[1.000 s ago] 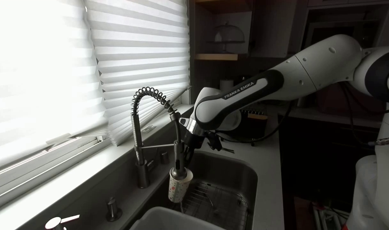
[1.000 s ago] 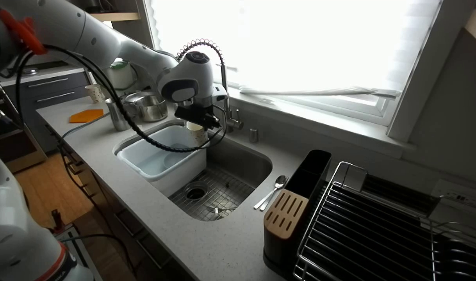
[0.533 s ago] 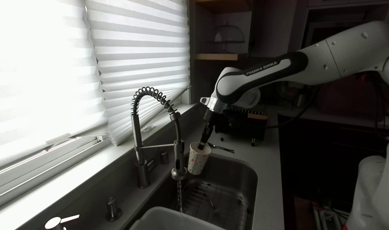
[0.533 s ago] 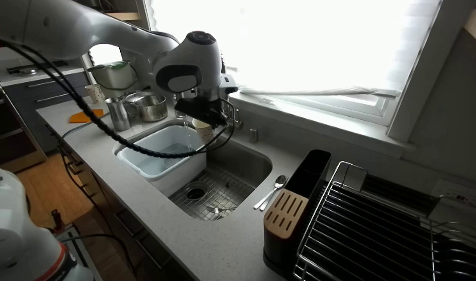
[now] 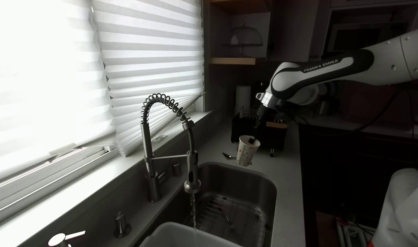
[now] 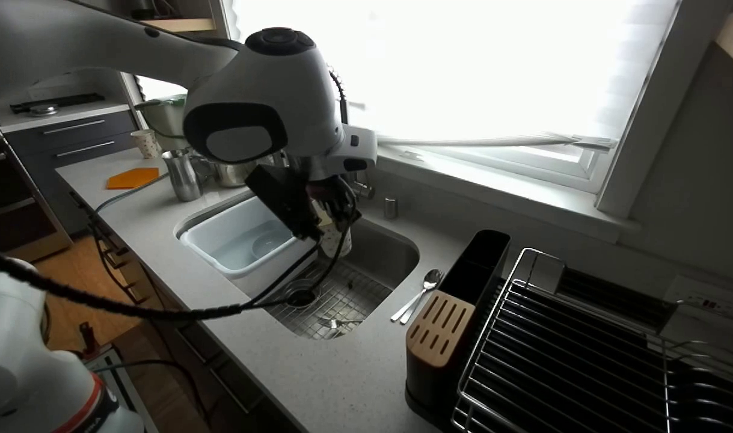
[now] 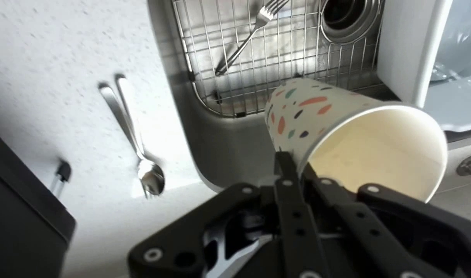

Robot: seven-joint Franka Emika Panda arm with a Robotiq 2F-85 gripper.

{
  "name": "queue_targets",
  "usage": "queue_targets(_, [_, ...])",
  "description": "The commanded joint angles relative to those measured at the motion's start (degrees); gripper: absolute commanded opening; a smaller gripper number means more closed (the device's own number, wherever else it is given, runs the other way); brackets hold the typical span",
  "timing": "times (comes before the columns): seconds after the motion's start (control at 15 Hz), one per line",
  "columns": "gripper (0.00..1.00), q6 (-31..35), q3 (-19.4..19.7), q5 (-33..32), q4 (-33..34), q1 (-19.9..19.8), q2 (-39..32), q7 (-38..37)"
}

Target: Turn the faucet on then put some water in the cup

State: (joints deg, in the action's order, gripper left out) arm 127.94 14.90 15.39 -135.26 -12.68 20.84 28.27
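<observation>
The cup, a cream-white paper one with coloured specks, is pinched at its rim by my gripper. One finger is outside the wall and the other is inside the mouth. In an exterior view the cup hangs slightly tilted above the counter and sink edge, clear of the faucet. Water runs in a thin stream from the spray head into the tub. How much the cup holds cannot be seen. In another exterior view the arm hides most of the faucet and partly covers the cup.
A pale tub holding water fills part of the sink. A fork lies on the sink's wire grid. A spoon and another utensil rest on the counter. Beyond stand a black utensil holder and a dish rack.
The cup, still gripped, has moved out from under the spray head, away from the faucet and towards the utensil holder side. The stream now falls freely into the tub.
</observation>
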Motion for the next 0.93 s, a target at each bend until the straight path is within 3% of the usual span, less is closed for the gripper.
queue_targets(0.0, [0.01,-0.18,4.73,-2.47,-7.02,-3.38,6.19,-4.58])
queue_targets(0.33, [0.01,0.13,9.35,-4.72,-9.18,-7.66,5.55,-7.44])
queue_targets(0.87, [0.01,-4.52,6.50,-15.12,-5.84,-9.19,-1.22,-17.38])
